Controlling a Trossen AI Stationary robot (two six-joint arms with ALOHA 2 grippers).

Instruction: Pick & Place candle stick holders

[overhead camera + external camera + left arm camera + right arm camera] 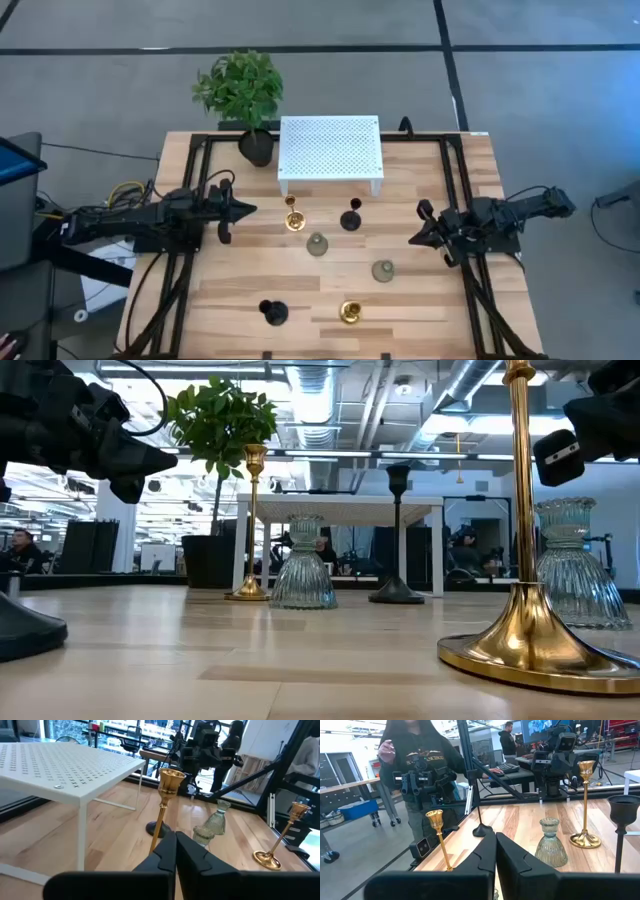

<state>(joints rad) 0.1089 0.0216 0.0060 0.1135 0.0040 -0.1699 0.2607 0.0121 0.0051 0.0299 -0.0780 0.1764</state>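
Note:
Six candle stick holders stand upright on their round bases on the wooden table. A gold one [293, 218] and a black one [351, 218] stand in front of the white stand. Two grey-green ones [317, 244] [383, 270] stand mid-table. A black one [273, 312] and a gold one [350, 312] stand near the front edge. My left gripper [245, 210] hovers left of the far gold holder, shut and empty, as the left wrist view [175, 845] shows. My right gripper [415, 238] hovers right of the grey-green holders, shut and empty, as the right wrist view [495, 845] shows.
A white perforated stand [330, 150] on legs stands at the table's far middle. A black pot with a green plant [255, 145] stands at its left. Black frame rails [455, 190] run along both sides of the table. A person [420, 755] stands beyond the table.

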